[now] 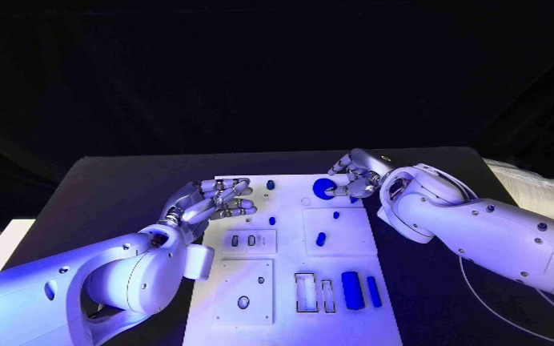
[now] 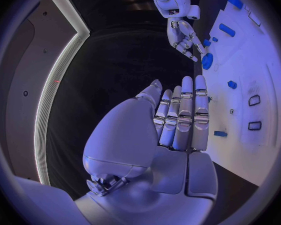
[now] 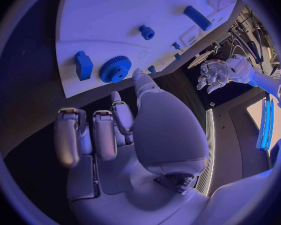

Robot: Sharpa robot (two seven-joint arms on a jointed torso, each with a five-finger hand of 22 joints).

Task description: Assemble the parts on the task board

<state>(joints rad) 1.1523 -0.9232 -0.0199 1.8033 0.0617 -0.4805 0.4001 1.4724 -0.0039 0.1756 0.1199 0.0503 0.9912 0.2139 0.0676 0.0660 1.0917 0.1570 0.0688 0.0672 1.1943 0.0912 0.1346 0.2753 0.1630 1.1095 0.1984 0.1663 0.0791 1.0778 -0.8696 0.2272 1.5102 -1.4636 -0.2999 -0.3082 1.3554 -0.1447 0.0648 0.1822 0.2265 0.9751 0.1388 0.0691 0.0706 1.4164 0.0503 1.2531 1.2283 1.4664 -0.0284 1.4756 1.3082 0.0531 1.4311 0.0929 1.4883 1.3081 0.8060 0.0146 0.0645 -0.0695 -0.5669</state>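
lying on a black table (image 1: 127,190), the task board (image 1: 347,238); left hand (image 1: 214,202) open, holding nothing; right hand (image 1: 352,178) curled by the gear.

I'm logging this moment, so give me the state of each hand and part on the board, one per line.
Left hand: open, fingers straight, over the board's left edge, holding nothing.
Right hand: fingers curled by the gear; grip cannot be told.
Gear: lying flat on the board.
Long bar: lying flat near the slots.
Peg: standing upright.

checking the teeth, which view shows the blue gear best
The right wrist view: the round blue toothed gear lies unobstructed on the white task board, teeth visible. In the head view the right hand partly hides it; the left wrist view shows a small blue disc.
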